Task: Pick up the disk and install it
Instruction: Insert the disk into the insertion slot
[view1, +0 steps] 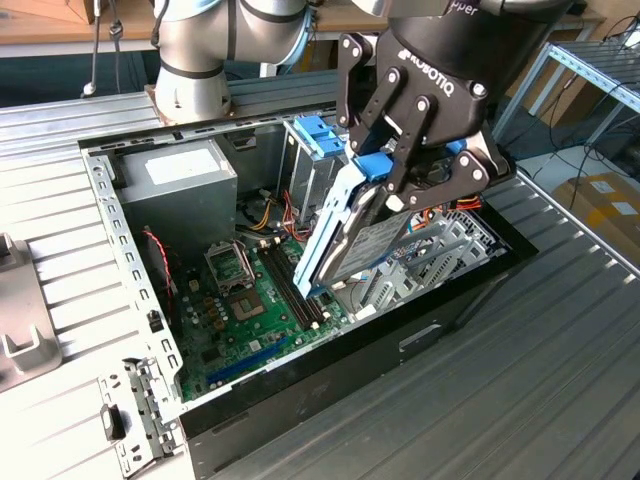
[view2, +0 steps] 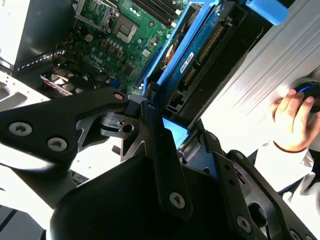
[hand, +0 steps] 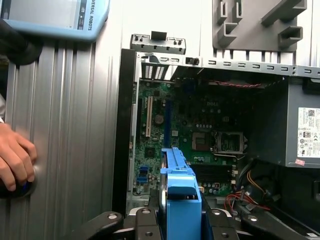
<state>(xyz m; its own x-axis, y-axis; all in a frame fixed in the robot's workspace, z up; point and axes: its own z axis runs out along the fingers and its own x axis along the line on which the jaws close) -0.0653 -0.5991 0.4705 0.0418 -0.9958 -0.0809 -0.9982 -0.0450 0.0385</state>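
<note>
blue-railed disk (view1: 372, 243), green motherboard (view1: 243, 318), grey power supply (view1: 178, 185).

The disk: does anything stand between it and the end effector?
Nothing visible does. The end effector is closed on the disk at its blue end and holds it tilted above the open computer case.

An open computer case (view1: 330, 388) lies on the ribbed table (view1: 530, 400), green motherboard (view1: 240, 322) inside, grey power supply (view1: 176, 186) toward the exterior view's far left.
</note>
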